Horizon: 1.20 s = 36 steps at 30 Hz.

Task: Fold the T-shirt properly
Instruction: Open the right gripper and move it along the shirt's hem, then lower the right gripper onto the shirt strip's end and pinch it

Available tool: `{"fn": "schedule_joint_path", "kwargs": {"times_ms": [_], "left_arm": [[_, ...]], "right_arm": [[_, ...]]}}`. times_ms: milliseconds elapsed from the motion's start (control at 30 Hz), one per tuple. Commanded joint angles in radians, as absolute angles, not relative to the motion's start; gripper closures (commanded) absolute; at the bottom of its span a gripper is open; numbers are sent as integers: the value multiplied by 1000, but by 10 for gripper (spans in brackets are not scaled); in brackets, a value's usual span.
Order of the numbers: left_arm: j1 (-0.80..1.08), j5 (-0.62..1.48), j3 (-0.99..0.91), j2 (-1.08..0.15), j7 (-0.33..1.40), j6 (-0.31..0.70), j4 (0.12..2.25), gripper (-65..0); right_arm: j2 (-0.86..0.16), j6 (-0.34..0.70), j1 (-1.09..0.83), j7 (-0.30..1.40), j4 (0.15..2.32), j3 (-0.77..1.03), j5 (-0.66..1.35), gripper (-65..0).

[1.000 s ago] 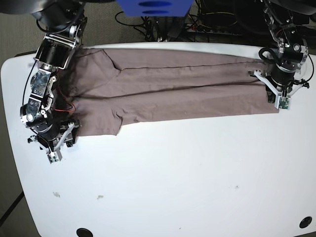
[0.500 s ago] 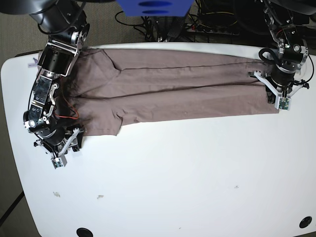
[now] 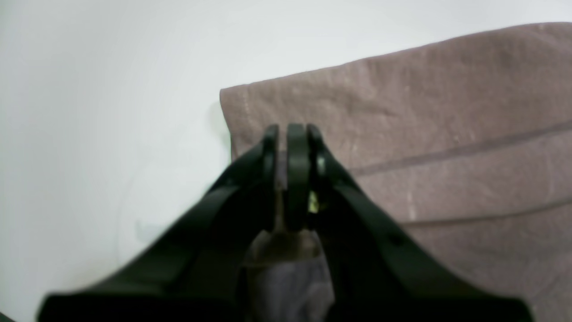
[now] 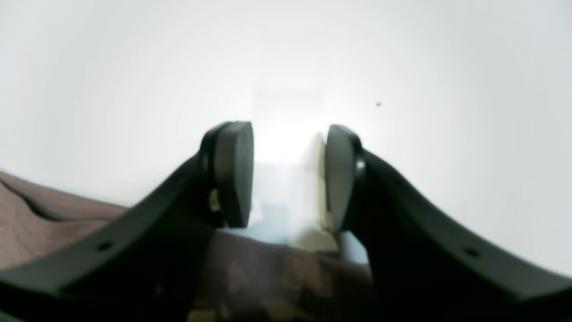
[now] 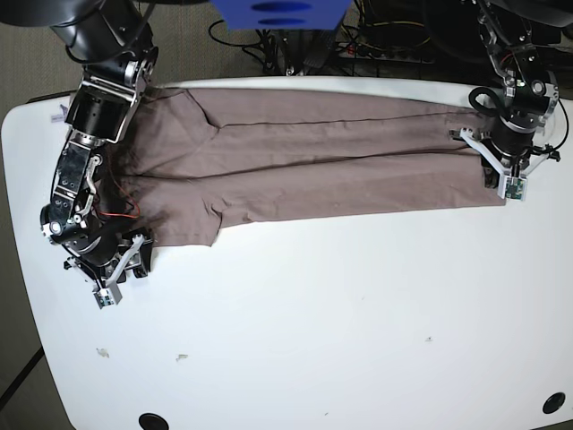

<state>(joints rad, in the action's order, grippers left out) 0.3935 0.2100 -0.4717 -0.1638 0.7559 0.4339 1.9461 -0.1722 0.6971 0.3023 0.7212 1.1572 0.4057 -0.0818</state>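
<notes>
Bare white table (image 5: pixel 340 322) lies free from three to nine o'clock; the long taupe folded T-shirt (image 5: pixel 313 170) spans twelve o'clock.

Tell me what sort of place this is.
Probably a robotics lab bench: a white table holding only a T-shirt, arms mounted at its far edge, tangled cables on carpet behind.

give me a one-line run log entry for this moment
item: taupe thin-fabric T-shirt, folded into long band on white table | left gripper: jaws nearly shut above hem corner, empty | right gripper: jaws open, empty

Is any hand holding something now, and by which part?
The left hand is nearly shut above the T-shirt's corner, holding nothing. The right hand is open, holding nothing.
</notes>
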Motion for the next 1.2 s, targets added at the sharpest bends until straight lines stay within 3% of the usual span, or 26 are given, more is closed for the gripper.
{"fn": "schedule_joint_path", "kwargs": {"times_ms": [0, 433, 1167], "left_arm": [[393, 217, -477, -176, 736, 430, 1960, -30], [393, 223, -477, -177, 734, 432, 1960, -31], [391, 223, -479, -175, 744, 433, 1960, -35]], "right_arm": [[-186, 698, 302, 778, 1158, 406, -128, -253], [-201, 698, 257, 788, 1237, 406, -110, -257], [-203, 698, 321, 738, 1077, 404, -102, -256]]}}
